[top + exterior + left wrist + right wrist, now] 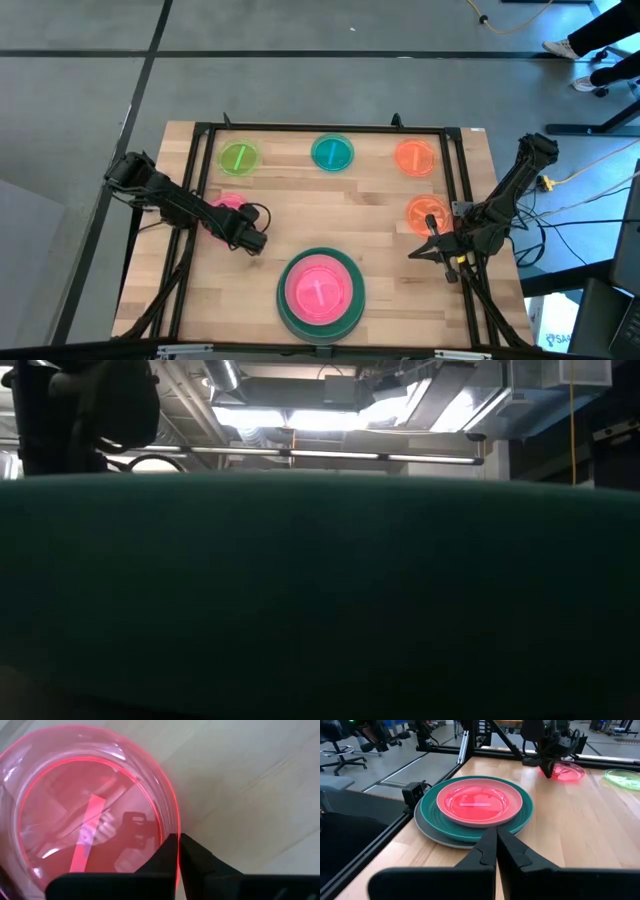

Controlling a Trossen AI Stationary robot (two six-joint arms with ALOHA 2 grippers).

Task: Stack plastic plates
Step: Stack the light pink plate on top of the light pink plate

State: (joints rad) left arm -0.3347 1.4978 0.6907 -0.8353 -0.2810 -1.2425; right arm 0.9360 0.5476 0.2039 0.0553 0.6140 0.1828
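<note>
A stack (320, 291) stands at the near middle of the table: a grey plate (427, 831) at the bottom, a dark green one (432, 812) on it, and a pink one (512, 810) on top, with a brighter pink centre (479, 801). My left gripper (243, 222) is shut on a small translucent pink plate (228, 203) at the table's left. It also shows in the right wrist view (549, 770). My right gripper (425, 248) is shut and empty, to the right of the stack. Lime green (238, 157), teal (332, 153) and two orange plates (414, 157) (427, 212) lie flat on the table. My left gripper pinches the small pink plate's rim (176, 827) between its two fingers, at the plate's near edge. The fingers (547, 767) come from above, pointing down. The plate (568, 771) lies about level at table height; whether it is lifted clear I cannot tell.
A black frame (330, 128) runs round the table's edges. In the low view the dark green plate's rim (320, 590) fills about the lower two thirds of the picture. Bare wood lies between the stack and the far row of small plates. Office chairs and a person's feet (590, 50) show beyond the table.
</note>
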